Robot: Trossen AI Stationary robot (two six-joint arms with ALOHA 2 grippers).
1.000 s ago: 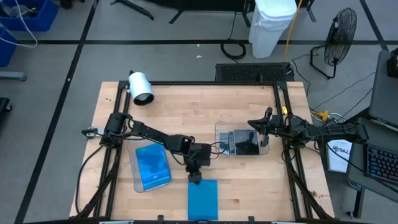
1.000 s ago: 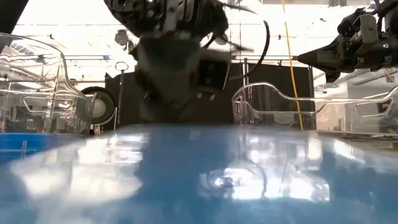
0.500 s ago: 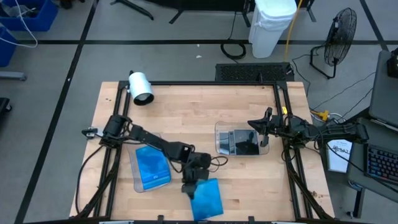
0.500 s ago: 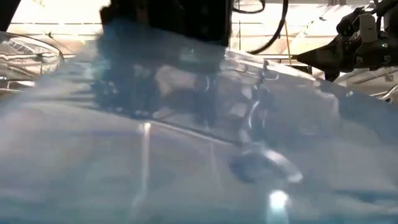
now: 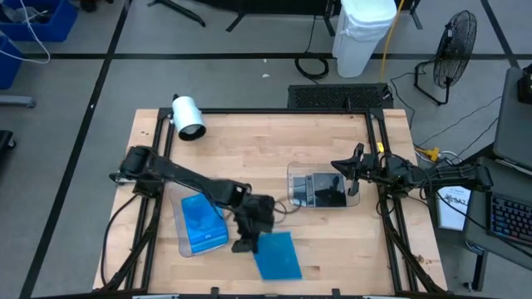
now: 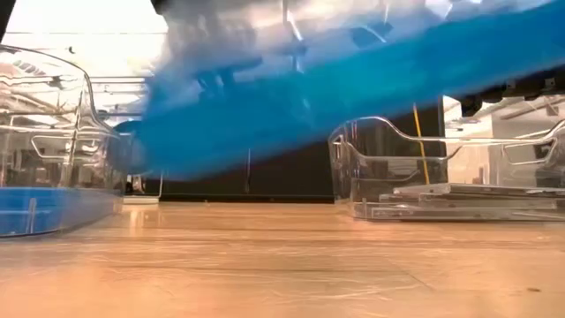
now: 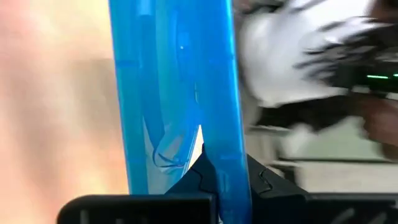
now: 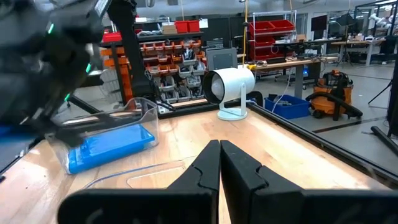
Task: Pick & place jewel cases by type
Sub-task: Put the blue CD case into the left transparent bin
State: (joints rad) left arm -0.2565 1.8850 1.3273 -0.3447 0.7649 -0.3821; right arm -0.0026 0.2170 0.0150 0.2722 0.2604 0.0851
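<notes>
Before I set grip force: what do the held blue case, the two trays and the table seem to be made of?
The blue jewel case in the left gripper looks like glossy translucent plastic: light glints off it. The left tray and right tray look like clear hard plastic, see-through with bright rims. The table looks like light wood, grain showing, matte to satin. The right gripper waits by the right tray.

Overhead and table-level views share the blue case (image 5: 276,256), seemingly near the low lens
</notes>
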